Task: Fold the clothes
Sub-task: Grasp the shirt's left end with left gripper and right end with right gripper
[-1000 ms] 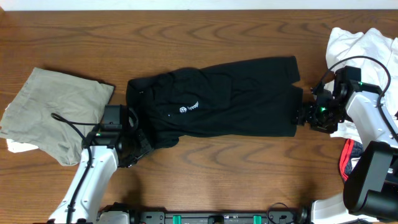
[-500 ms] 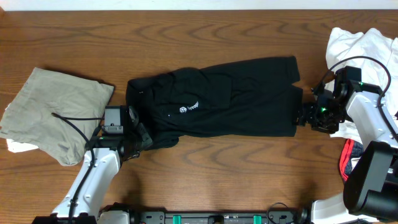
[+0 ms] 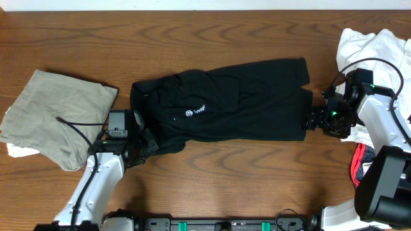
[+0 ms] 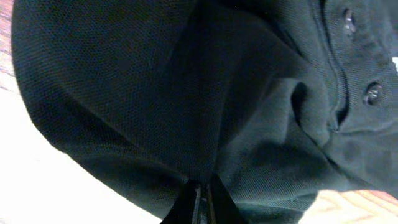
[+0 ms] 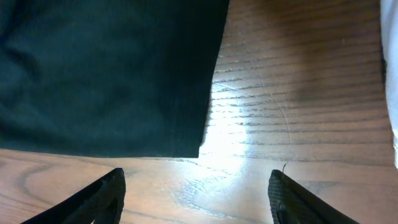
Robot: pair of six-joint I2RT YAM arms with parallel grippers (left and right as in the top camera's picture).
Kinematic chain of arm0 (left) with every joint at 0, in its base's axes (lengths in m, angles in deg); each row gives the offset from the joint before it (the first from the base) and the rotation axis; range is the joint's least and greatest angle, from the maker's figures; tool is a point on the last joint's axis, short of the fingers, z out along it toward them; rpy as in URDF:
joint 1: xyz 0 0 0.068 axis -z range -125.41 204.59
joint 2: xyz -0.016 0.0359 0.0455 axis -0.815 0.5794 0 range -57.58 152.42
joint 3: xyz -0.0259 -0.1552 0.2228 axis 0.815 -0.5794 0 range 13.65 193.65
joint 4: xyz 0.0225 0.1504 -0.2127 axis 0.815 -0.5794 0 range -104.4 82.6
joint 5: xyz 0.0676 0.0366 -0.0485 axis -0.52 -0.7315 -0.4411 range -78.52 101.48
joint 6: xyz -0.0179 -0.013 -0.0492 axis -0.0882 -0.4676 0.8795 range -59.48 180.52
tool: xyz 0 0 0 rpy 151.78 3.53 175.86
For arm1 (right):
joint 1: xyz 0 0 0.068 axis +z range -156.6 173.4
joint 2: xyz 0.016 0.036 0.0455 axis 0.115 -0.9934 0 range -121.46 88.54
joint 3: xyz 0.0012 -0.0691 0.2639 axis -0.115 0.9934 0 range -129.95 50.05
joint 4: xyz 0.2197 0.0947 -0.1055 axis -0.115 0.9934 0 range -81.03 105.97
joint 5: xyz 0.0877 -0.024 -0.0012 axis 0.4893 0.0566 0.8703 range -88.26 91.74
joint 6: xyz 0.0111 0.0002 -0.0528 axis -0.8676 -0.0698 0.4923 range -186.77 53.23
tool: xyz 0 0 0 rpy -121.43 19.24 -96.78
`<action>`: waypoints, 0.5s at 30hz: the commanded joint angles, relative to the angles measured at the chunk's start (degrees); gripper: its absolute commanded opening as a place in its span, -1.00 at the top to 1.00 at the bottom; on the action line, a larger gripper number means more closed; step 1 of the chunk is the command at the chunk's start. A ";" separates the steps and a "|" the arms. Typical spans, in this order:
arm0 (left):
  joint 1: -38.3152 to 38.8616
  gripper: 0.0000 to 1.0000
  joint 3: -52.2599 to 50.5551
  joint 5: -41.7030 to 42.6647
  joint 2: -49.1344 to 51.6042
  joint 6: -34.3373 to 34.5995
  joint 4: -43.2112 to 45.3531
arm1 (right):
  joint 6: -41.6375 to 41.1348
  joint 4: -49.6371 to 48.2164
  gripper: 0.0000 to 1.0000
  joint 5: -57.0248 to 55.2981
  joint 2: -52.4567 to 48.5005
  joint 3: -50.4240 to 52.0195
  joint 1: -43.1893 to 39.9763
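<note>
Firstly, a khaki garment (image 3: 58, 112) lies flat by the table's (image 3: 225, 38) left edge, with a scrap of white cloth (image 3: 17, 151) showing under its near corner. Just beside it, toward the near edge, the left gripper (image 3: 142, 144) is pressed together on a fold of the black shirt (image 3: 225, 106) at its collar end. The wrist view shows fabric drawn into the closed fingers (image 4: 185, 208). The shirt stretches across the table's middle, white logo (image 3: 192, 111) uppermost. At its hem end, the right gripper (image 3: 316, 119) stands spread over bare wood, just off the hem's corner. A white garment (image 3: 372, 45) is heaped at the far right corner.
</note>
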 commanded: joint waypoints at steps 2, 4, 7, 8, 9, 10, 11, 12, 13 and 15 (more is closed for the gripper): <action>0.13 0.88 1.49 0.81 -5.27 -0.39 -0.11 | 0.46 -0.26 -0.44 -0.76 -0.28 0.11 0.63; 0.13 0.88 2.27 0.96 -7.93 -0.42 -0.04 | 0.46 -0.70 -0.45 -0.74 -0.28 0.44 0.63; 0.13 0.88 2.78 0.92 -12.55 -0.39 0.42 | 0.48 -1.73 -0.50 -0.72 -0.28 2.14 0.63; 0.13 0.88 2.78 0.72 -13.99 -0.37 0.39 | 0.48 -2.49 -0.51 -0.63 -0.28 3.10 0.66; 0.13 0.88 2.78 0.74 -15.23 -0.37 0.33 | 0.48 -3.26 -0.51 -0.37 -0.28 3.98 0.63; 0.13 0.88 2.78 0.74 -16.24 -0.35 0.28 | 0.48 -4.52 -0.51 0.15 -0.28 5.25 0.66; 0.13 0.88 2.78 0.74 -16.94 -0.35 0.11 | 0.48 -5.46 -0.51 0.66 -0.28 6.14 0.66; 0.13 0.88 2.78 0.74 -17.55 -0.33 -0.13 | 0.48 -6.43 -0.50 1.38 -0.28 7.17 0.66; 0.13 0.88 2.78 0.74 -17.90 -0.33 -0.37 | 0.48 -7.19 -0.50 2.12 -0.28 8.02 0.66; 0.13 0.88 2.78 0.74 -18.14 -0.33 -0.90 | 0.48 -8.79 -0.50 3.52 -0.28 9.88 0.66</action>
